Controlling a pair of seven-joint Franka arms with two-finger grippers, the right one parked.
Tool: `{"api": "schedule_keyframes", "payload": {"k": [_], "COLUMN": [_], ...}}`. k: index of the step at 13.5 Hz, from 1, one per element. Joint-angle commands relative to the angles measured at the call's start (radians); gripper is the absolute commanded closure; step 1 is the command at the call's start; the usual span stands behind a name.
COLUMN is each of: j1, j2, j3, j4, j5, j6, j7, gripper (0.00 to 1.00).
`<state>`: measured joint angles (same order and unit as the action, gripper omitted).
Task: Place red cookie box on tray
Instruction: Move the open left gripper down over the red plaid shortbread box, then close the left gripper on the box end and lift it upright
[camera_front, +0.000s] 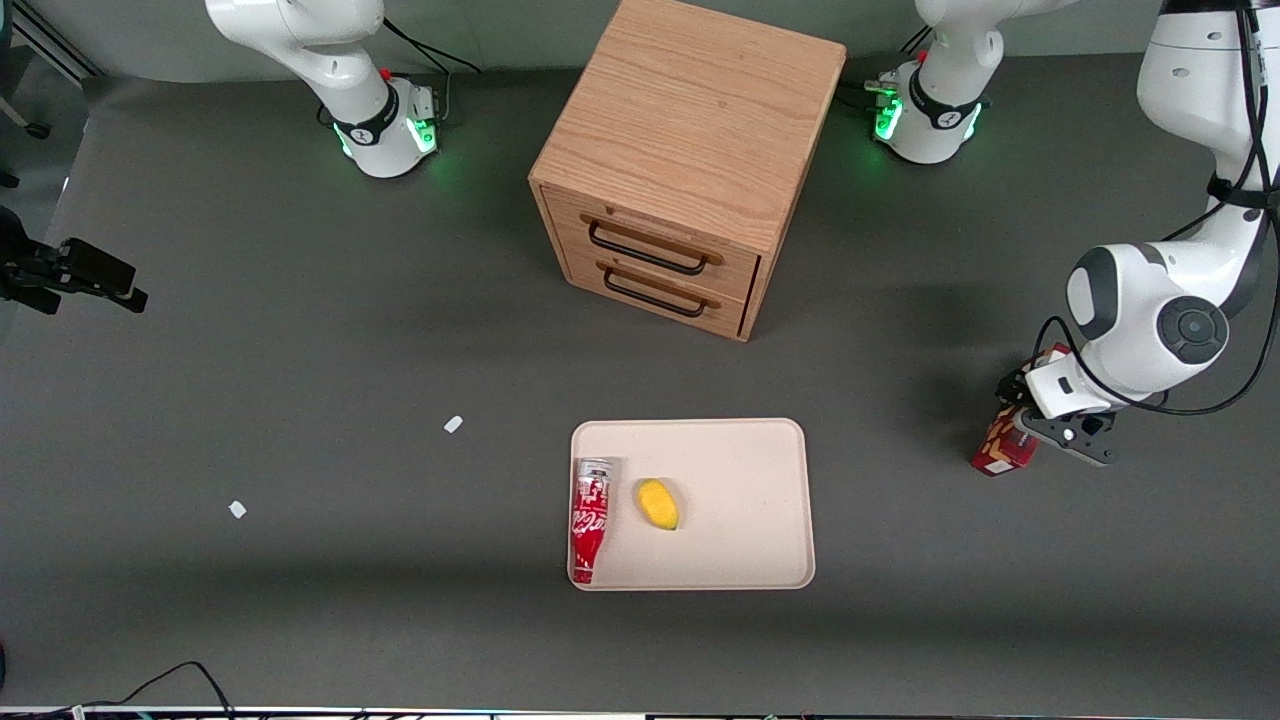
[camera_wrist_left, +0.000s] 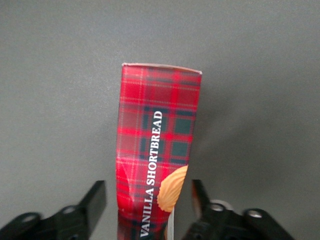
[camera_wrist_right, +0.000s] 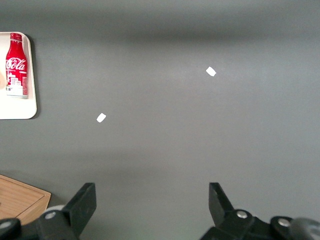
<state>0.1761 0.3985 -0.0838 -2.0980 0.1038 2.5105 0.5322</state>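
gripper (camera_wrist_left: 149, 200) spread wide, straddling box (camera_wrist_left: 157, 150), fingers clear of it | box on surface (camera_front: 300, 400), well apart from tray (camera_front: 770, 480)

Grey table (camera_front: 300, 380), a few things sitting on it

Wooden cabinet (camera_front: 680, 150) is farther from the front camera than the tray (camera_front: 760, 500); red cookie box (camera_front: 1000, 448) toward the working arm's end under the gripper (camera_front: 1040, 432), two white scraps (camera_front: 453, 424) toward the parked arm's.

Front view high over table (camera_front: 300, 330); wrist views close, downward.
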Motion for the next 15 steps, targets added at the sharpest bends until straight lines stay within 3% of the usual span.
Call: {"api": "schedule_keyframes", "payload": {"k": [1,3,9,13,15], "j1": [-0.009,-0.009,-0.009,-0.009,-0.013], "j2": [-0.01,-0.009,-0.038,-0.073,-0.09], "j3": [0.009,0.009,0.007,0.002,-0.002], "j4": [-0.01,-0.01,0.032,0.171,0.255], "j5": [0.011,0.011,0.0,-0.012,-0.071], "j6": [-0.002,-0.007,-0.1,-0.301,-0.399], "j7": [-0.001,-0.003,-0.023,-0.056,-0.119], "gripper": [0.8,1.0,1.0,1.0,1.0]}}
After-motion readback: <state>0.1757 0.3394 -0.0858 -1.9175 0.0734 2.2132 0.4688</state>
